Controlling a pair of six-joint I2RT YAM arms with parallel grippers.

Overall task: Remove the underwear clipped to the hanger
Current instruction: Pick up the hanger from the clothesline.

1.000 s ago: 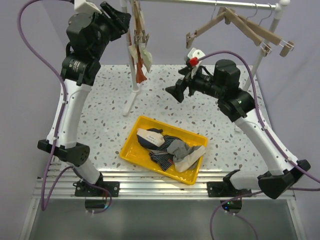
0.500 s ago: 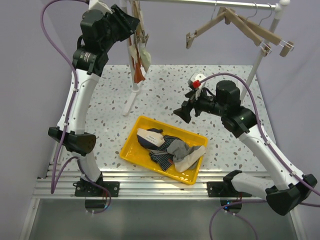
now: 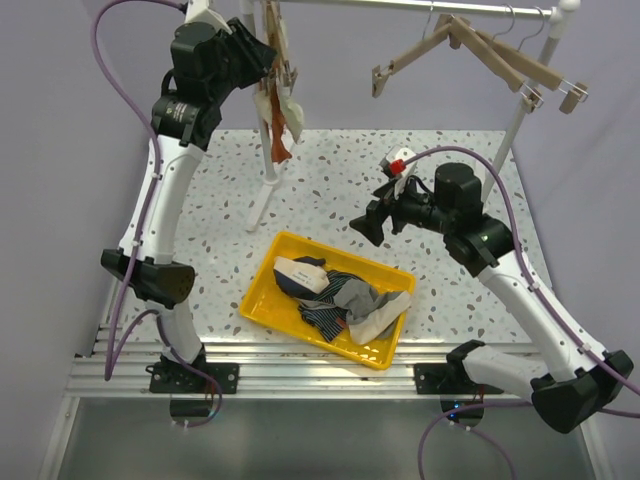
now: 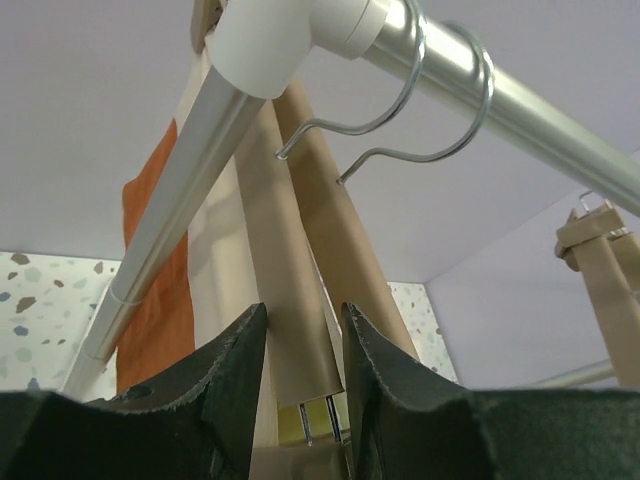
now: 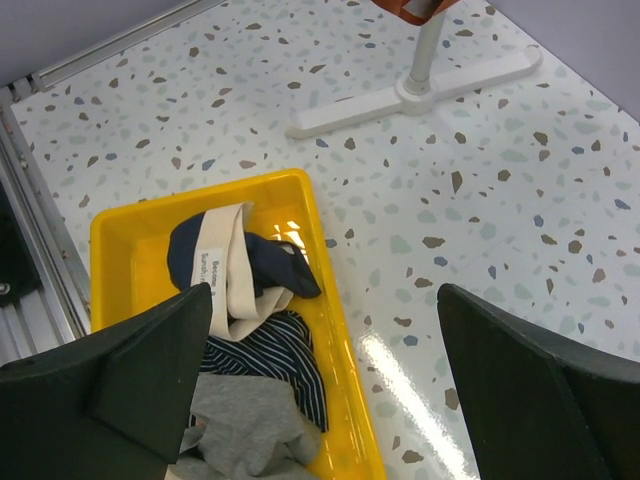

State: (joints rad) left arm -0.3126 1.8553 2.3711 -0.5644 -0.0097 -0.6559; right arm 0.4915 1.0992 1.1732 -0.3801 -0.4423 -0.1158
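Note:
Orange-red underwear (image 3: 281, 142) and a cream piece (image 3: 291, 108) hang clipped to a wooden hanger (image 3: 272, 45) at the rail's left end. My left gripper (image 3: 262, 62) is up at that hanger. In the left wrist view its jaws (image 4: 303, 345) press on both sides of the hanger's wooden clip arm (image 4: 295, 300), with the orange cloth (image 4: 155, 290) to the left. My right gripper (image 3: 360, 224) hangs open over the yellow tray (image 3: 262, 300), holding nothing (image 5: 325, 300). Navy underwear (image 5: 270, 265), a striped pair (image 5: 270, 365) and a grey one (image 5: 245, 430) lie in the tray.
Several empty wooden hangers (image 3: 480, 50) hang at the right end of the metal rail (image 3: 420, 8). The rack's white foot (image 3: 265, 190) stands on the speckled table behind the tray, and its right post (image 3: 520, 110) rises at the far right.
My left gripper moved right onto the hanger and its jaws narrowed around the clip arm. My right arm dropped lower and nearer the tray, then held still.

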